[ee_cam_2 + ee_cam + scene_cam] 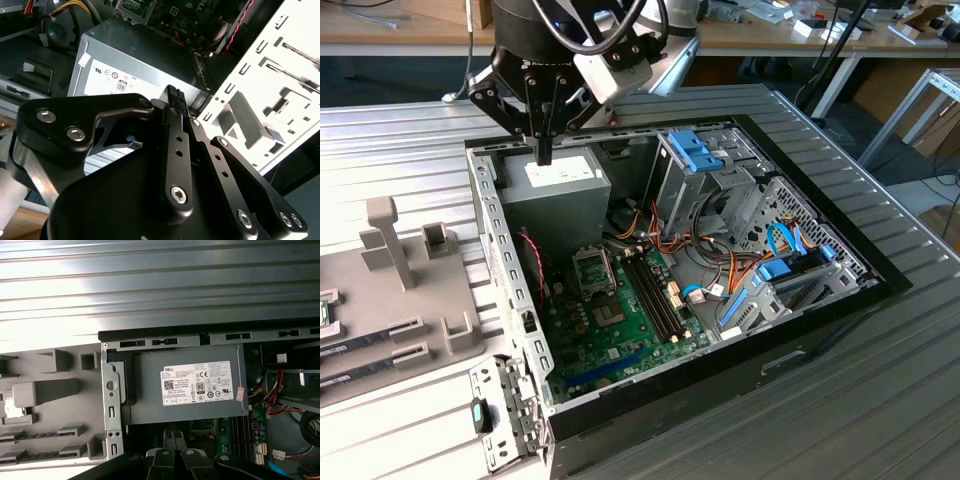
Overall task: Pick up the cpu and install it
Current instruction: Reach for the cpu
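The cpu looks like the small silvery, green-edged square at the far left edge of the exterior view, lying on the grey fixture tray. The pale square in the first wrist view is probably the same chip. My gripper hangs above the grey power supply at the back of the open computer case. Its black fingers are pressed together with nothing between them. The motherboard's metal-framed cpu socket lies nearer the camera than the gripper, in the case.
The green motherboard carries black memory slots. Drive cages with blue clips and bundled cables fill the exterior view's right side of the case. Memory sticks rest in the tray's slots, next to a tall grey post. Ribbed metal tabletop surrounds everything.
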